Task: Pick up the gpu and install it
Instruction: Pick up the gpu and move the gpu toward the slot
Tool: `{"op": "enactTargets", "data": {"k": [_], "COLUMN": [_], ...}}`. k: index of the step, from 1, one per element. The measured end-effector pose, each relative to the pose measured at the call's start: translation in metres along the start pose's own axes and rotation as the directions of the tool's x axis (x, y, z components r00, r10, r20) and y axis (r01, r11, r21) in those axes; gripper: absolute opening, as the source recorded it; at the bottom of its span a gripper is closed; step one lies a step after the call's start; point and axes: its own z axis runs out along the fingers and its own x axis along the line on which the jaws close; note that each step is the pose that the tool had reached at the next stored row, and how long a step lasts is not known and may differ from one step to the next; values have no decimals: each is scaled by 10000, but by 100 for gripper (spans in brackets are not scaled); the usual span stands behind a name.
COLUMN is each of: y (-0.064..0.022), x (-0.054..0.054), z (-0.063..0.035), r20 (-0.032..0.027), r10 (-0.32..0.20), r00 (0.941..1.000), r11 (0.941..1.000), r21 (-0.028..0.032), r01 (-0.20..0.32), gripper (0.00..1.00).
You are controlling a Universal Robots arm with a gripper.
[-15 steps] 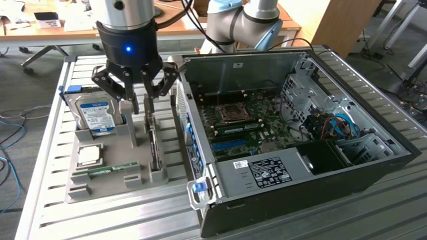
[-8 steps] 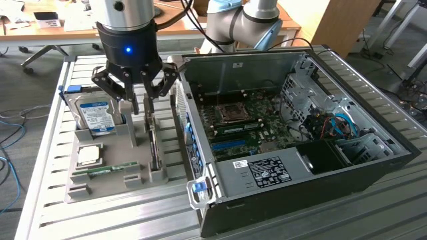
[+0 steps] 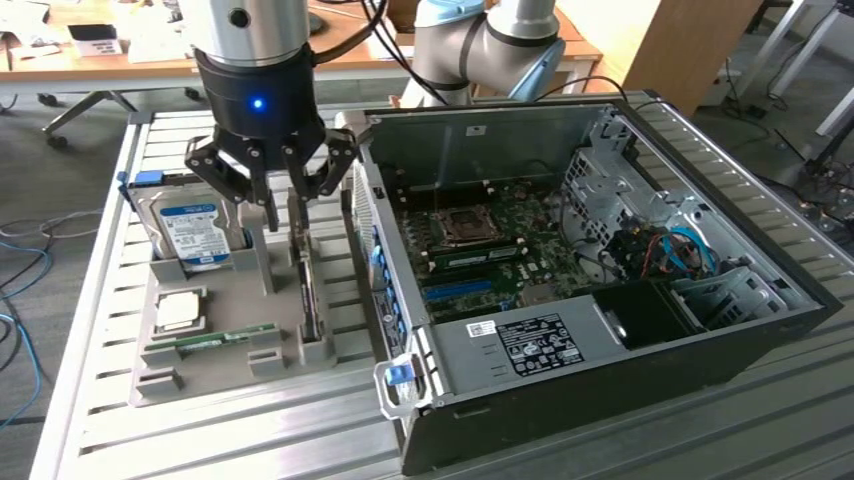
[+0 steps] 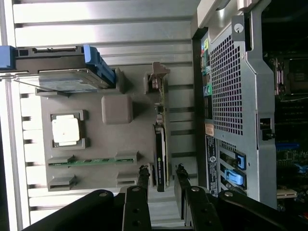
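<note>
None of the install is done: the flat green gpu (image 3: 310,300) with its black cooler stands on edge in the grey tray (image 3: 230,288), left of centre in the exterior view. The black gripper (image 3: 283,215) hovers just above it, jaws open and empty.

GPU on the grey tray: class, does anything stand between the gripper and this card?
Nothing visible does. The gripper, jaws open, hangs over the gpu, which stands on edge in a slot of the tray. The hard drive and the computer case flank it, clear of the gap.
</note>
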Motion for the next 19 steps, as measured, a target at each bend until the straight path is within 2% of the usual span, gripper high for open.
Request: {"op": "enactTargets", "data": {"k": [19], "y": [-3], "x": [1], "z": [59], "r20": [0], "r10": [0], "r00": [10000], "r11": [10000], "r21": [0], "r01": [0], "gripper": [36]}}
